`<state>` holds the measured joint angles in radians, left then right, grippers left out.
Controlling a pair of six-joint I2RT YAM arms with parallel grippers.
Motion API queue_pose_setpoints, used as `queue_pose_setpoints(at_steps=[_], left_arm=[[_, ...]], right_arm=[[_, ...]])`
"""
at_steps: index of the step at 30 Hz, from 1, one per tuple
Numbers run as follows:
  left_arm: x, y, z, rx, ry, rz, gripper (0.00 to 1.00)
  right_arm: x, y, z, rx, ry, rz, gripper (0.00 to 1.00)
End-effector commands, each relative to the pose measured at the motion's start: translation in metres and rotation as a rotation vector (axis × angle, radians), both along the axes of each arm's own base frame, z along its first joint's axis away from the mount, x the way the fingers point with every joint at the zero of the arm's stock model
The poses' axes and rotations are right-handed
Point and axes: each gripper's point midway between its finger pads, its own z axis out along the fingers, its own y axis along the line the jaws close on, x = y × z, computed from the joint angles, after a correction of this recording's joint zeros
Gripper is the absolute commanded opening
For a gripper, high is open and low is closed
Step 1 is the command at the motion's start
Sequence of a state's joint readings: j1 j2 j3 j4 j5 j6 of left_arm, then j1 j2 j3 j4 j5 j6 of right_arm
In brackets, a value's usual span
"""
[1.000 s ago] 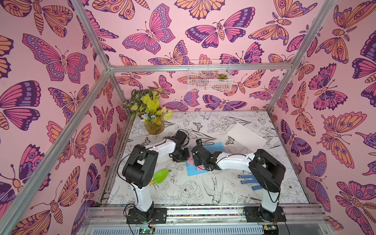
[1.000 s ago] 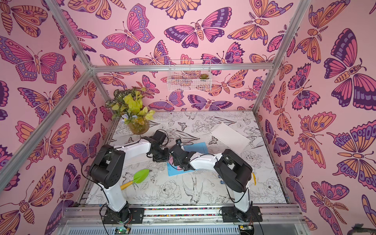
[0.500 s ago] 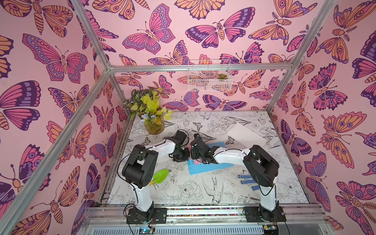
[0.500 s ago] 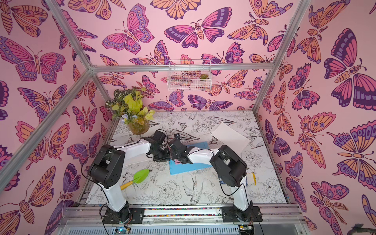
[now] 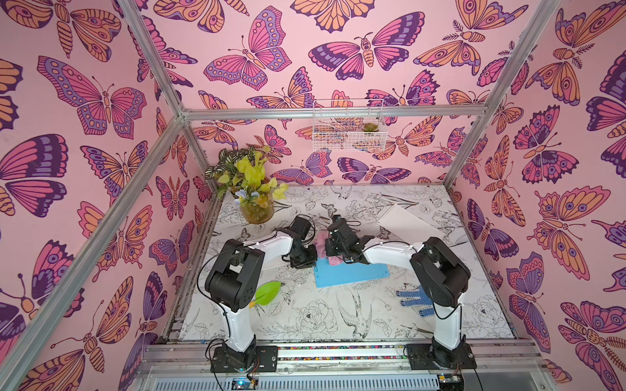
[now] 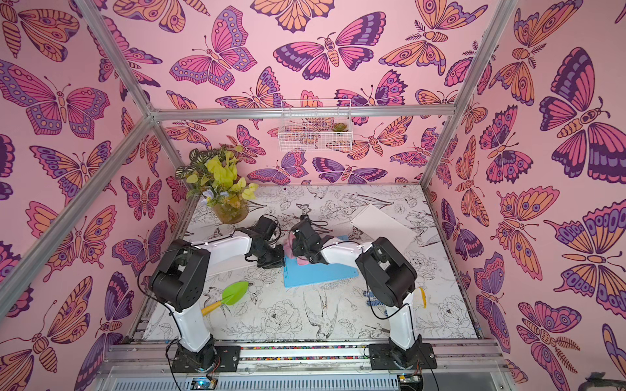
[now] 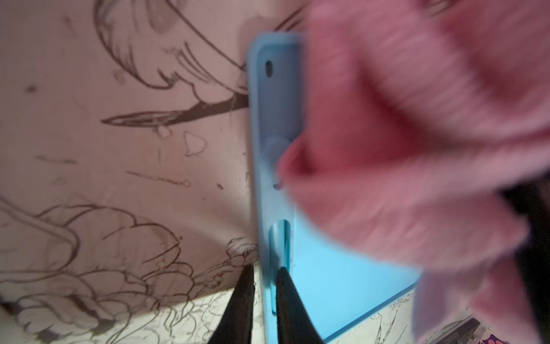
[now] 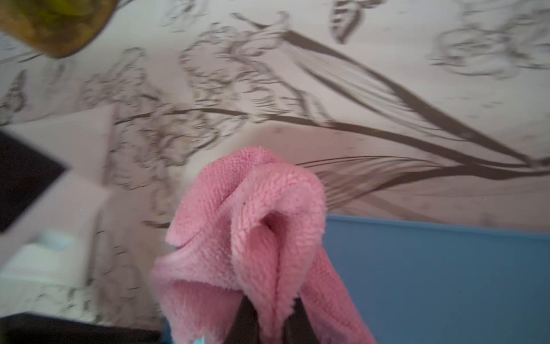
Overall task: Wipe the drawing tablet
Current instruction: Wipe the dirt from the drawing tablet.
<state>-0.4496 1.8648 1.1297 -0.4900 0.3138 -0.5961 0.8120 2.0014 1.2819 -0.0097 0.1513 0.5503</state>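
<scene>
Lying flat near the middle of the desk (image 5: 305, 321): the blue drawing tablet (image 5: 352, 274) (image 6: 318, 274), clear in both top views. Turned slightly clockwise since 1 second ago.

Clamped on the tablet's left rim: the left gripper (image 7: 264, 269), with 1 finger outside the rim and 1 finger at a long slot just inside it, as seen in the left wrist view. No change of place there since 1 second ago.

Pinched tight in the right gripper (image 8: 272, 315): the pink cloth (image 8: 253, 223), bunched up and poking out past the fingers. Now at the tablet's far left corner, just beside the left gripper. 1 second ago, lower down on the tablet, close to its near left corner. 0.5 seconds ago, about midway between. So moved away from the robot's base, along the left side of the tablet. Now showing more bare blue at the near edge than 1 second ago.

Also on the desk: a green scoop (image 5: 267, 292) near the left arm, a blue dotted glove (image 5: 415, 299) partly hidden by the right arm, a white sheet (image 5: 406, 221) at the far right, and a plant in a pot (image 5: 254, 189) at the far left corner. All in the same places as before.
</scene>
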Motion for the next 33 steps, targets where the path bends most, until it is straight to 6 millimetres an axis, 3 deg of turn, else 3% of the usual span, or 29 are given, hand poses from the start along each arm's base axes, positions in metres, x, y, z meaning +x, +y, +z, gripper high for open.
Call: queue_pose_setpoints(at_steps=[1,4,6,8,13,15,20,23,29,33], left_arm=[[-0.04,0.035,-0.046,0.177,0.18,0.025,0.18],[-0.042,0.037,-0.049,0.186,0.193,0.036,0.17],[-0.045,0.038,-0.052,0.189,0.209,0.045,0.17],[-0.047,0.038,-0.056,0.184,0.227,0.054,0.16],[-0.049,0.038,-0.061,0.177,0.248,0.069,0.16],[-0.049,0.038,-0.062,0.174,0.248,0.073,0.16],[-0.047,0.036,-0.059,0.163,0.24,0.075,0.16],[-0.044,0.035,-0.055,0.156,0.228,0.077,0.16],[-0.036,0.029,-0.044,0.127,0.201,0.084,0.16],[-0.018,0.021,-0.02,0.097,0.138,0.088,0.18]], right_arm=[[0.01,-0.015,-0.01,-0.028,0.024,-0.066,0.0],[0.028,-0.064,-0.019,-0.033,0.052,-0.199,0.0],[0.034,-0.081,-0.021,-0.015,0.048,-0.237,0.0],[0.036,-0.068,-0.017,0.033,0.032,-0.185,0.0],[0.012,0.026,-0.005,0.109,0.021,0.041,0.0],[0.01,0.036,-0.009,0.112,0.036,0.043,0.0],[0.028,-0.018,-0.019,0.095,0.067,-0.105,0.0],[0.034,-0.044,-0.012,0.114,0.053,-0.146,0.0],[0.034,-0.043,0.02,0.176,0.004,-0.131,0.0],[0.034,-0.049,0.038,0.184,-0.037,-0.143,0.0]])
